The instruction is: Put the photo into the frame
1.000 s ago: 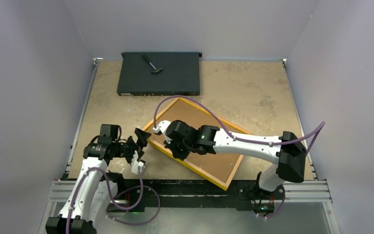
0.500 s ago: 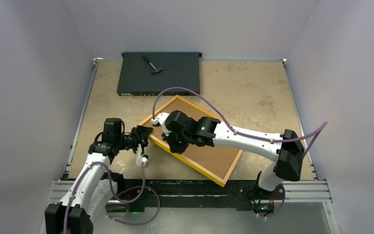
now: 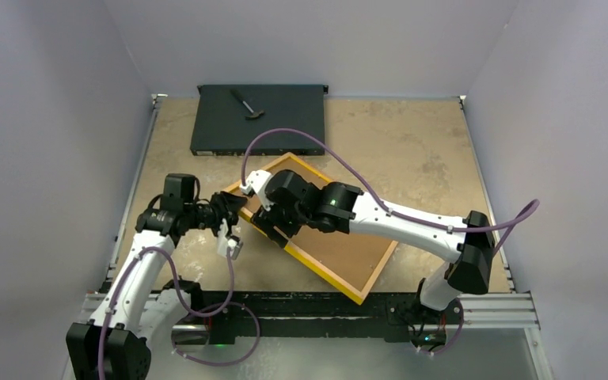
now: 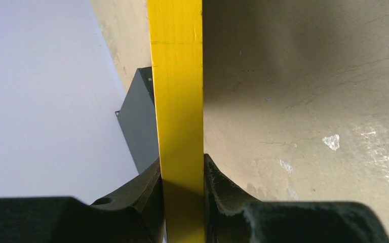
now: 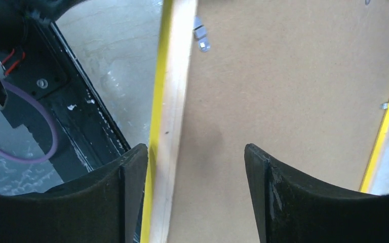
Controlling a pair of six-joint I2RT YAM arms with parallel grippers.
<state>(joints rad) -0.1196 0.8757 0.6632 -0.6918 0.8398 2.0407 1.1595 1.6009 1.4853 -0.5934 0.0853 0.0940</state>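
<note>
As right fingers [image 5: 127,195] part, left fingers [image 4: 143,198] clamp frame [image 4: 177,101].

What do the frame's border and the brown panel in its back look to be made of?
The frame is probably wood painted glossy yellow; the right wrist view shows a bare, pale inner face. The backing board looks like hardboard or fibreboard, matte brown and faintly speckled. The clip is small and grey, seemingly metal.
</note>
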